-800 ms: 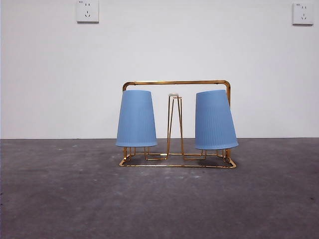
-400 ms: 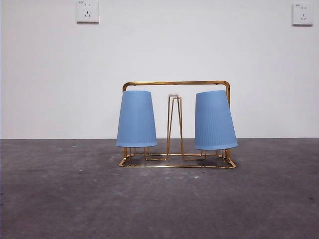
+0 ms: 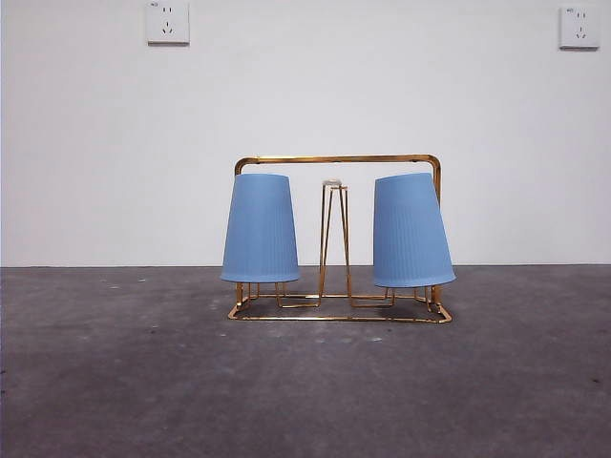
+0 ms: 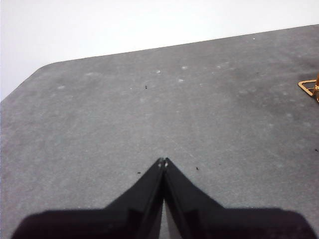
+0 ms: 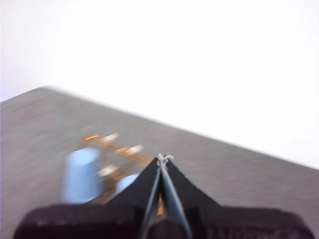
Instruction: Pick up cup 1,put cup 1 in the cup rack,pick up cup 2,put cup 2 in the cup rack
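The gold wire cup rack (image 3: 339, 159) stands mid-table in the front view. Two blue ribbed cups hang upside down on its pegs: one on the left (image 3: 261, 229), one on the right (image 3: 411, 231), which leans slightly. A bare peg (image 3: 334, 239) rises between them. My left gripper (image 4: 163, 162) is shut and empty over bare table, with only a corner of the rack (image 4: 310, 87) in its view. My right gripper (image 5: 162, 158) is shut and empty, raised away from the rack; its blurred view shows both cups (image 5: 81, 174) and the rack (image 5: 114, 142) beyond the fingertips.
A grey table (image 3: 305, 382) runs to a white wall with two sockets (image 3: 168, 21) high up. No arm shows in the front view.
The cups and the rack have stayed put in the front view. No arm enters it.
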Robot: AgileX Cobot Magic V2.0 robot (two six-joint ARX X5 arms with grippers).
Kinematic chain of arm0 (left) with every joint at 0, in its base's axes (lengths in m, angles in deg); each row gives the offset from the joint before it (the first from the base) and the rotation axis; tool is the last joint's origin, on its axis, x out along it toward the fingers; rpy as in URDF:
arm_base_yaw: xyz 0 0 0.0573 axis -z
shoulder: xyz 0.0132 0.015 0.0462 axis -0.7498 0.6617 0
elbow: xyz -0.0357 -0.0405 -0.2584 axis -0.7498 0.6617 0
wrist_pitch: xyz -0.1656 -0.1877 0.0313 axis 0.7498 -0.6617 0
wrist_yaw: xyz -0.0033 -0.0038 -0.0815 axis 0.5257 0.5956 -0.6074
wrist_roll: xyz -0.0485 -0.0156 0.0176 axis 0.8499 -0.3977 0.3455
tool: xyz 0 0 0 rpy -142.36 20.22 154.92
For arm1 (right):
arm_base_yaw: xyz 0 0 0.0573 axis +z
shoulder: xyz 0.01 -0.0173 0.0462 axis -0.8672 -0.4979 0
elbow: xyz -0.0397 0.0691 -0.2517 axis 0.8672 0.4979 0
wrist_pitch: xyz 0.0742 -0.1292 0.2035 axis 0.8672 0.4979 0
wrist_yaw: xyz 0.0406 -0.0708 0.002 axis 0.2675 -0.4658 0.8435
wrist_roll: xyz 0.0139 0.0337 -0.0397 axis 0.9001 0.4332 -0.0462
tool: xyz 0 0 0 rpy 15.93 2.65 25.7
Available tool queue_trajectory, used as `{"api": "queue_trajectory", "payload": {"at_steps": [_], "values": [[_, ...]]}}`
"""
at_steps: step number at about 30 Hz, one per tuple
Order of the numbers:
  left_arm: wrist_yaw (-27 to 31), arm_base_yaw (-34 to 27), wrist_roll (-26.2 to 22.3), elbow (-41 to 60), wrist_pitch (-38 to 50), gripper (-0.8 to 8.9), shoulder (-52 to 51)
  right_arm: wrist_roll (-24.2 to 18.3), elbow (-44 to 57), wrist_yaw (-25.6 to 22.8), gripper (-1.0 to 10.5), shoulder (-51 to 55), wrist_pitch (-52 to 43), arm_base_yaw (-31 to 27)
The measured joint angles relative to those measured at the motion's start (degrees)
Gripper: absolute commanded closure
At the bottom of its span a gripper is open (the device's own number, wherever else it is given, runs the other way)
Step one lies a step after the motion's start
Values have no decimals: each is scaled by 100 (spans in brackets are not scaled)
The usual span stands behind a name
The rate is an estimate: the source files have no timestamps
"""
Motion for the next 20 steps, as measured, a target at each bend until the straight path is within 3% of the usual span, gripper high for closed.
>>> {"api": "queue_trajectory", "payload": {"at_steps": [6, 12, 16, 20], "values": [[0, 0, 0, 0, -2, 816, 7, 85, 2063, 9, 946, 892, -1663, -494], [0, 0, 0, 0, -2, 816, 11, 227, 4205, -57, 946, 1827, -3132, -501], [0, 0, 0, 0, -2, 816, 11, 378, 5388, -131, 946, 2347, -3738, -501], [0, 0, 0, 0, -2, 816, 11, 621, 6183, -522, 946, 2826, -3954, -501]]}}
